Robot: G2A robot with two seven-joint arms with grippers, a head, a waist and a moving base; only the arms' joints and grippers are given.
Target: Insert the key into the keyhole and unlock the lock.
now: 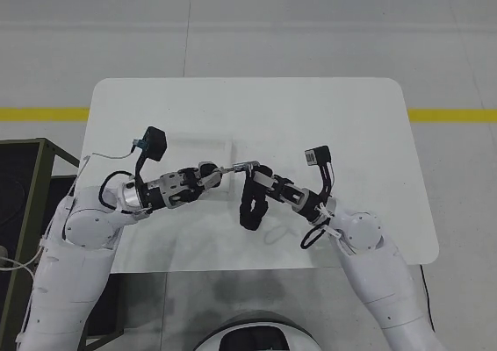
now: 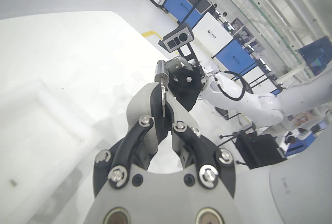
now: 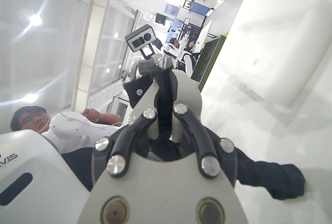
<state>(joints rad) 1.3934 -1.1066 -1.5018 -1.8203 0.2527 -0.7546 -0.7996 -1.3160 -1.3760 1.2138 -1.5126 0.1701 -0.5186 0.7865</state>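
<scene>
Above the middle of the white table point(image 1: 363, 114) the two grippers meet. My left gripper point(image 2: 162, 95) point(image 1: 216, 172) is shut on a flat silver key point(image 2: 163, 101). The key's tip sits in the keyhole at the end face of a small metal cylinder lock point(image 2: 160, 71). The lock's body is wrapped in black fabric point(image 2: 185, 85), and my right gripper point(image 3: 164, 79) point(image 1: 250, 168) is shut on that wrapped lock. The lock's metal end point(image 3: 163, 61) pokes out past the right fingertips. A black strap point(image 1: 252, 209) point(image 3: 272, 181) hangs from the lock down to the table.
A shallow white tray point(image 1: 203, 145) point(image 2: 39, 110) lies on the table behind the left gripper. A dark cart point(image 1: 3, 219) stands beside the table's left edge. The table's right half and far side are bare.
</scene>
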